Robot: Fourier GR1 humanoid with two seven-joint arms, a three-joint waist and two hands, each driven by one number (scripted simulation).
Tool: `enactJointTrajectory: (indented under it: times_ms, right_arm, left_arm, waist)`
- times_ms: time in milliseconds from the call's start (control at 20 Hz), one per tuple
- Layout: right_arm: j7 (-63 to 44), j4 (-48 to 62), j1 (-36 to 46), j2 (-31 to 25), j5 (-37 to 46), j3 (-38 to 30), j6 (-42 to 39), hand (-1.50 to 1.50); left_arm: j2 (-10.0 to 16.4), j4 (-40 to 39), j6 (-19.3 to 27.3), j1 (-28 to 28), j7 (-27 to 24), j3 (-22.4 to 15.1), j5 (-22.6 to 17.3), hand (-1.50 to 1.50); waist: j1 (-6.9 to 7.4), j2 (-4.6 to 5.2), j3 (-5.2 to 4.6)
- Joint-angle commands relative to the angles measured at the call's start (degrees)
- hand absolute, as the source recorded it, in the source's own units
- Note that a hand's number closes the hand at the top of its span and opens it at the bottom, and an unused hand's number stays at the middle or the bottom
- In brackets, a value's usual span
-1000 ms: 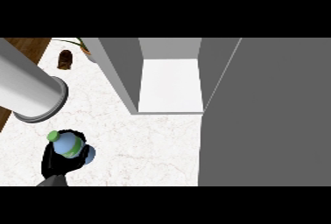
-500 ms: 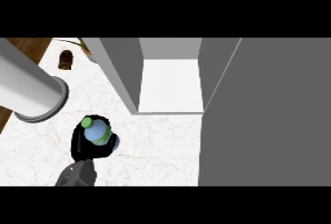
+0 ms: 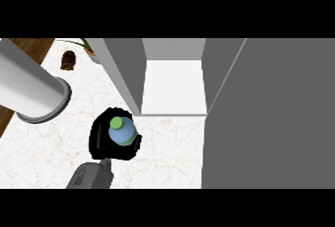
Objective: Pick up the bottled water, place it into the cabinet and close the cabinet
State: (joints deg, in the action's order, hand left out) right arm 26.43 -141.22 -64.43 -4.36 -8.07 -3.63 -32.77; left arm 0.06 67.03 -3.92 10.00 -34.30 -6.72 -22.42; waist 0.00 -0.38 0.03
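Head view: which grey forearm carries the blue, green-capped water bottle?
The thin lower forearm: its black left hand curls round the blue water bottle; the thick upper-left thing is a cylinder, not a forearm.

white marble counter (image 3: pixel 170 146), wooden floor (image 3: pixel 29 45)

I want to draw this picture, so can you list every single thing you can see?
bottle: one, blue with a green cap, in front of the cabinet
cabinet: one, grey with a white floor inside, open, top middle
panel: one, grey, right side, probably the cabinet's door
counter: one, white marbled, under it all
cylinder: one, big, grey, upper left
plant: one, green leaves, top left
small thing: one, brown, top left, cannot tell what
left hand: one, black, curled round the bottle
forearm: one, grey, bottom edge
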Motion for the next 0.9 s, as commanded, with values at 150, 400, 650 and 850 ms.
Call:
enactJointTrajectory:
  times_ms: [150,400,650,850]
  right_arm:
    - [-5.0,-6.4,-0.7,-0.5,-6.9,-1.7,0.3,-1.5]
    - [-4.5,-6.1,0.2,1.0,-4.1,0.7,0.5,-1.5]
    - [-6.3,-3.2,5.2,-0.7,-6.5,-2.5,0.9,-1.5]
    - [-7.7,-5.0,5.7,-0.5,-7.1,-2.2,0.7,-1.5]
  left_arm:
    - [-0.1,15.3,12.9,-0.7,8.6,-13.5,-0.7,1.5]
    - [-0.1,22.8,27.4,6.4,18.4,-21.4,0.1,1.5]
    - [-0.1,25.0,39.5,14.5,25.2,-25.7,1.0,1.5]
    - [-0.1,19.3,46.9,23.7,24.4,-26.1,-0.3,1.5]
  waist:
    - [-0.05,0.21,-0.02]
    - [-0.77,0.14,-0.01]
    - [-0.55,0.35,0.01]
    - [-1.34,0.44,-0.02]
